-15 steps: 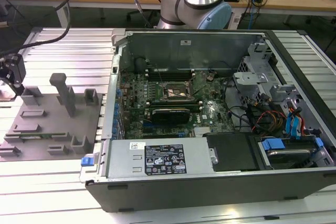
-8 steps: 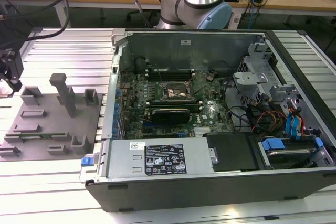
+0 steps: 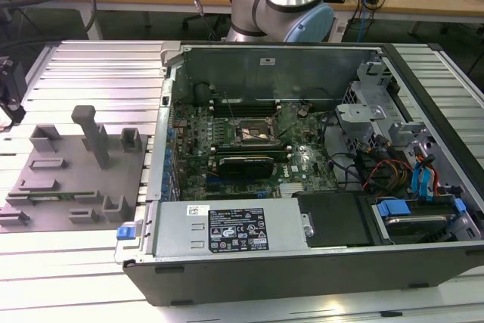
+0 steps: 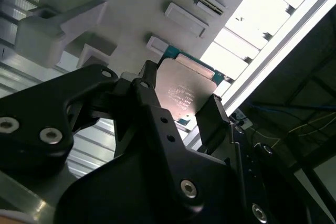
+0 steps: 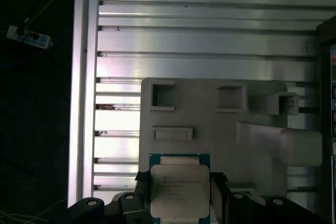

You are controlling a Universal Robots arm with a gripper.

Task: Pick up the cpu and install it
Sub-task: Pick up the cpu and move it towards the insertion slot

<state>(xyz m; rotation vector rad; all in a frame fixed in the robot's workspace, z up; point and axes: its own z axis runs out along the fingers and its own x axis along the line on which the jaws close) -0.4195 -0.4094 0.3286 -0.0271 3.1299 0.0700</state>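
Gripping the cpu (image 5: 179,190), the hand (image 5: 181,182) is closed on two of its edges over the grey fixture (image 5: 220,129) on the table (image 5: 210,24); pick looks underway, seating calls for squaring to the motherboard socket (image 3: 253,132).

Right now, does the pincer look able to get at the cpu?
Probably yes: the pincer is shut on the cpu, a finger at each side, above the grey fixture; nothing lies between them.

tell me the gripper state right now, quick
gripper: shut on the cpu, which sits between its two fingers, over the grey fixture
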